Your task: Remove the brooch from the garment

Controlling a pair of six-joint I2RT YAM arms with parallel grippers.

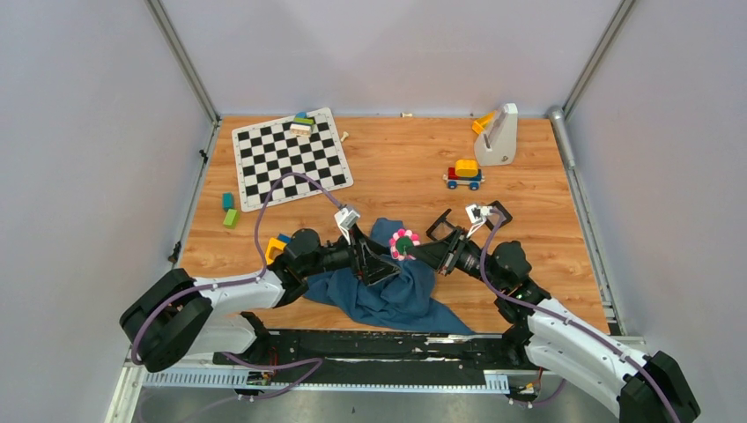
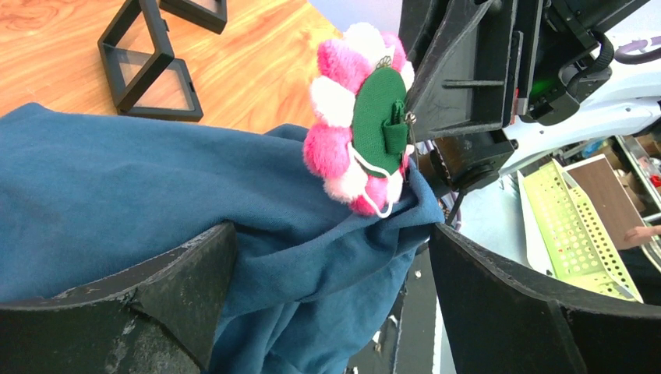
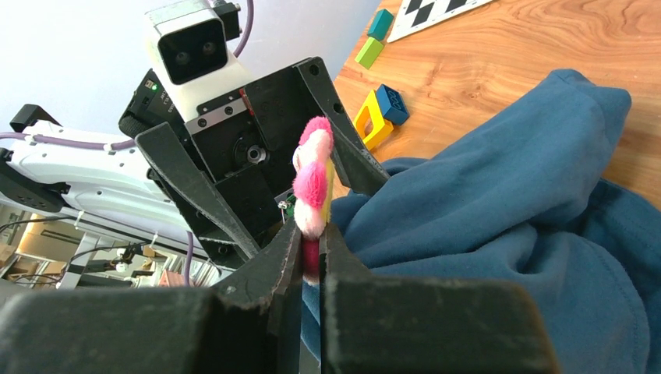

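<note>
As viewed from above, wooden table (image 1: 396, 167) carrying the crumpled teal garment (image 1: 396, 295) at its near middle, with the chessboard (image 1: 291, 159) well apart at far left.

Left fingers (image 2: 156, 296) spread wide, one on each side of a raised fold of the garment, not clamped on it.

Right fingers (image 3: 265, 273) pressed narrow on a lower pink petal of the brooch (image 3: 312, 183), holding it upright on edge.

Black square frame (image 2: 148, 62) on the table just beyond the garment. Toy car (image 1: 464, 174) farther back, well apart.

Brooch at the top of the raised fold, between the two wrists. Green felt back and pin clasp turned toward the left wrist camera, lower petals touching the cloth. Whether pinned to it or free, not possible to tell.

Yellow and blue block (image 1: 277, 245) beside the left arm.
</note>
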